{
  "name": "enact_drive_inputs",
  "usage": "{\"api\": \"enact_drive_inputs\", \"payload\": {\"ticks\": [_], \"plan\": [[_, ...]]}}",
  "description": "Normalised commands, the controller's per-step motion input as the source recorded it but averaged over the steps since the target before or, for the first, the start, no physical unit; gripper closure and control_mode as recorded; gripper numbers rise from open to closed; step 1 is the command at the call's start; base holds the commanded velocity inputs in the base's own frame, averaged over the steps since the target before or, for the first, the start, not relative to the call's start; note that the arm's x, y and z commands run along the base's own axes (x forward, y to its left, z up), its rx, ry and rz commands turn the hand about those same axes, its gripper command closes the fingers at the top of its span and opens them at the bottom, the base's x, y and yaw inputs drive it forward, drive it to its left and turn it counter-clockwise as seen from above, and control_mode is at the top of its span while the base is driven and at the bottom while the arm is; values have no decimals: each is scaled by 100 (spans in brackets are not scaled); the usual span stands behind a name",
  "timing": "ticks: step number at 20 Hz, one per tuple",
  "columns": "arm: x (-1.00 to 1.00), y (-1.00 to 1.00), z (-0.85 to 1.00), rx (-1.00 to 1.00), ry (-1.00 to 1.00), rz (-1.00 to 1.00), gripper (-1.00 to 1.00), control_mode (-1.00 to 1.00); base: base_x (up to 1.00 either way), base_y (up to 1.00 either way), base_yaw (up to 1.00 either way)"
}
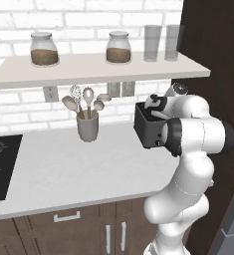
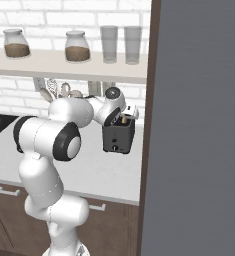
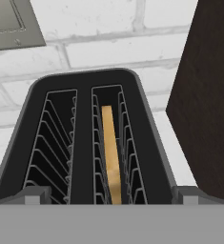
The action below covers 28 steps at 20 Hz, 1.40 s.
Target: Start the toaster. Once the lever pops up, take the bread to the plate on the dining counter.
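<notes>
The toaster [image 1: 147, 130] stands at the right end of the worktop [image 1: 78, 164], against the dark wall panel [image 3: 208, 95]. The gripper [image 3: 111, 194] hangs just above its top, jaws spread wide and holding nothing. The bread [image 3: 112, 152] sits upright on edge, deep in the right-hand slot; the left-hand slot holds no slice.

From the left base we see the arm covering much of the toaster [image 1: 147, 130]. In the hand view we find the bread [image 3: 111, 152] sunk edge-on in its slot, its faces hidden, and the toaster's front cut off below.
</notes>
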Motion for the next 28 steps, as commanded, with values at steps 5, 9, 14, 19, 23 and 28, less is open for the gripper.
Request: {"api": "enact_drive_inputs", "payload": {"ticks": [5, 9, 14, 19, 23, 28], "plan": [[0, 0, 0, 0, 0, 0, -100, -100, 0, 0, 0], [0, 0, 0, 0, 0, 0, -100, -100, 0, 0, 0], [0, 0, 0, 0, 0, 0, -100, -100, 0, 0, 0], [0, 0, 0, 0, 0, 0, -100, -100, 0, 0, 0], [0, 0, 0, 0, 0, 0, -100, -100, 0, 0, 0], [0, 0, 0, 0, 0, 0, -100, -100, 0, 0, 0]]}}
